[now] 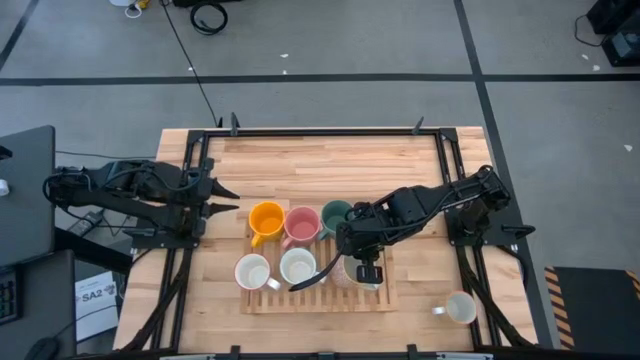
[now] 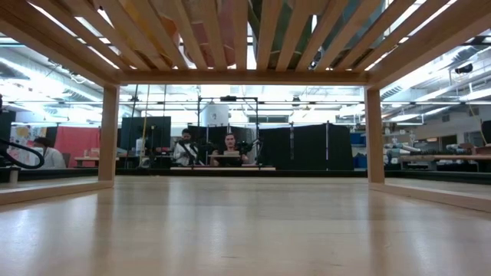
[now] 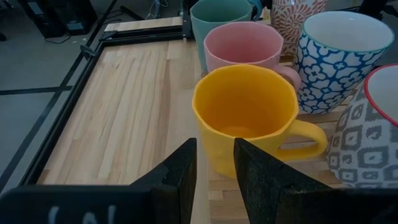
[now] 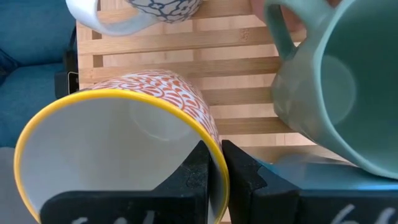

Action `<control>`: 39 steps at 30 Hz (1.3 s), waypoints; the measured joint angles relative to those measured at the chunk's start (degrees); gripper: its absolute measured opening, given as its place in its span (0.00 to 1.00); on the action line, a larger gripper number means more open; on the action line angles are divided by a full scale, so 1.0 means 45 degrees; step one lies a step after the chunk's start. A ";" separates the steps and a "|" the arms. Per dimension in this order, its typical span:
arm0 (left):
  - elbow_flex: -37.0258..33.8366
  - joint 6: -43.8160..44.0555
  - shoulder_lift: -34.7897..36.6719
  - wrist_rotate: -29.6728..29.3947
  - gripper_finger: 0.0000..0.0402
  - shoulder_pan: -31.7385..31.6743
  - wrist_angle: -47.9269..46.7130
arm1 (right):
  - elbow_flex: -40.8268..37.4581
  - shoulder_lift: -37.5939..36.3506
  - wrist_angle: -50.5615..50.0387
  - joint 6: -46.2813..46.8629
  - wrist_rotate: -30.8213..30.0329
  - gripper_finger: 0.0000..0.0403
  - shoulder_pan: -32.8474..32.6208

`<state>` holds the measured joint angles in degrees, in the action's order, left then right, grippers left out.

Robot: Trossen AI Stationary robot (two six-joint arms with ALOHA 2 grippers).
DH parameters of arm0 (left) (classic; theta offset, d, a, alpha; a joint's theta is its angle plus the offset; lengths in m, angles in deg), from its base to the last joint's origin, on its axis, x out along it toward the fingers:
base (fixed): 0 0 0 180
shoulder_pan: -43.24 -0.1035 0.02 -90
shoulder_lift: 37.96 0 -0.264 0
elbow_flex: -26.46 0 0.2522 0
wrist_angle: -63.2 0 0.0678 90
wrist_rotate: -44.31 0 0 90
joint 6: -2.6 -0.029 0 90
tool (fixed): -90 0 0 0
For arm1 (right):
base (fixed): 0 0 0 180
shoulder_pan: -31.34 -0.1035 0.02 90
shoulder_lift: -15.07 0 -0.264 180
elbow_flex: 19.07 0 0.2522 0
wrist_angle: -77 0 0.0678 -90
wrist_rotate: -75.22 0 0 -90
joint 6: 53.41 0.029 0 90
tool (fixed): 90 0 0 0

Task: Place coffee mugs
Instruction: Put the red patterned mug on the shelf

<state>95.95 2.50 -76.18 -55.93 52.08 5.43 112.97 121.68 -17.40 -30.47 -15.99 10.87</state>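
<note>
Seven mugs are on a slatted wooden tray (image 1: 320,300). The orange mug (image 1: 265,220), the pink mug (image 1: 300,226), the green mug (image 1: 336,213) and a blue mug form the far row. Two white patterned mugs (image 1: 252,272) (image 1: 297,267) stand in the near row. My right gripper (image 1: 368,272) hangs over the near row's right end, shut on a mug with an orange wave pattern and a yellow rim (image 4: 124,162). Another white mug (image 1: 460,307) lies on the table to the right. My left gripper (image 3: 214,168) is open, just left of the orange mug (image 3: 245,118), touching nothing. My right gripper pinches the yellow rim (image 4: 219,177) of the orange-patterned mug. One finger is inside the mug and one outside (image 4: 245,174) against its wall. The fingers come from above, pointing down. The mug's mouth faces up; its base is hidden, so I cannot tell whether it is lifted.
The green mug (image 4: 336,87) stands close beside the held mug, and the blue-patterned mug (image 4: 165,6) is just beyond it. The table's black frame rails (image 1: 195,190) run along both sides. Bare wood lies on the far half of the table (image 1: 330,165). The low view shows mugs through the tray's slats but no gripper.
</note>
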 joint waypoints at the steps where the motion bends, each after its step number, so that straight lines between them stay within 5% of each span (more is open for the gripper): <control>1: 0.0000 0.0000 -0.0003 0.0000 0.28 0.0000 0.0002 | 0.0000 0.0000 0.0000 0.0000 -0.0002 0.09 0.0000; 39: 0.0000 -0.0010 0.0000 0.0000 0.28 0.0000 0.0000 | -0.0024 0.0039 0.1473 -0.0005 -0.0053 0.15 0.0010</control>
<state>95.95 2.46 -76.18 -55.93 52.08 5.43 112.86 121.85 -10.77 -30.50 -16.23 10.91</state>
